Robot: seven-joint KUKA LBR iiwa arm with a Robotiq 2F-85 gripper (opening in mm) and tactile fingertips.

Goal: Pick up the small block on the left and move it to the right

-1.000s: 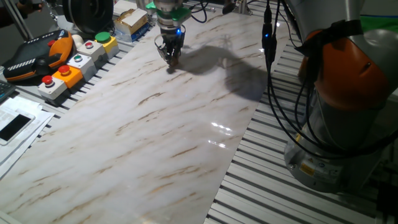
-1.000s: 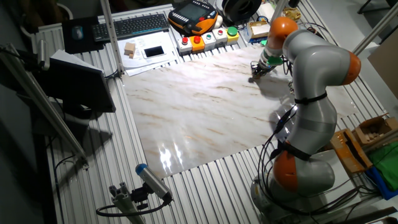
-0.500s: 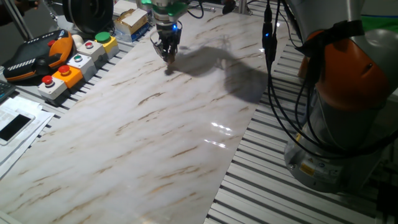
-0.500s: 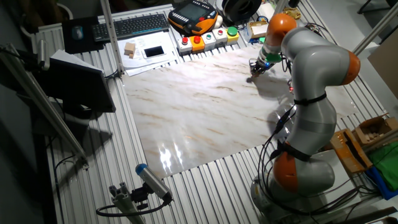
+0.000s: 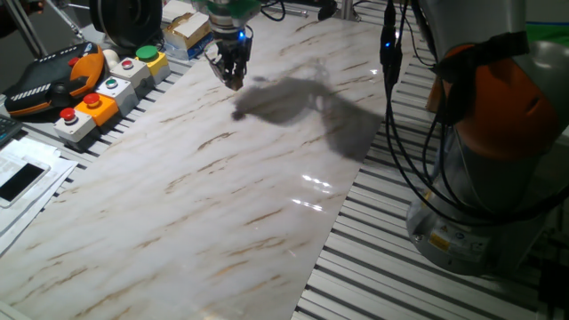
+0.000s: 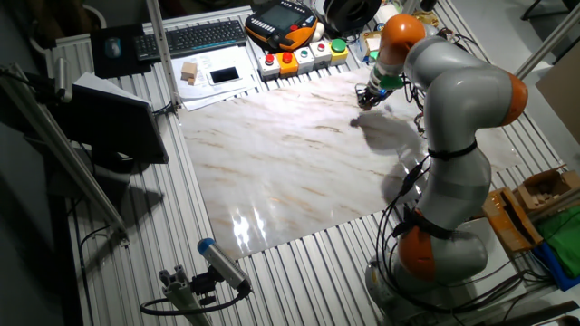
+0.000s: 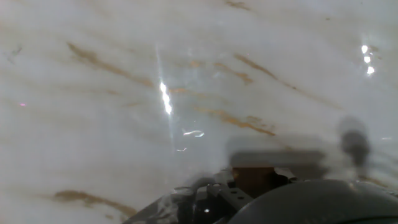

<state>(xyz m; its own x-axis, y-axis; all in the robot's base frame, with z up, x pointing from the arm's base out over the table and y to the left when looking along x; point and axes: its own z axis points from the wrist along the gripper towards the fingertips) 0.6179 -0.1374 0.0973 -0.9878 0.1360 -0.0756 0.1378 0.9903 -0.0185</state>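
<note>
My gripper (image 5: 233,80) hangs above the far part of the marble board (image 5: 204,204), close to the row of button boxes; it also shows in the other fixed view (image 6: 362,99). It is shut on the small block (image 5: 235,84), a tiny light-brown cube held at the fingertips clear of the board. In the hand view the small block (image 7: 254,177) shows as a blurred brown patch between the fingers at the bottom edge, with marble below. The gripper's shadow lies apart from it on the board.
Coloured push-button boxes (image 5: 107,93) line the board's left edge, with a black-and-orange teach pendant (image 5: 49,78) behind them. The robot's base (image 5: 498,178) and cables stand at the right. A keyboard (image 6: 204,36) and papers with a wooden block (image 6: 188,71) lie beyond the board.
The gripper has risen off the board and moved toward the button boxes with the block in it. Its shadow has separated from it.
</note>
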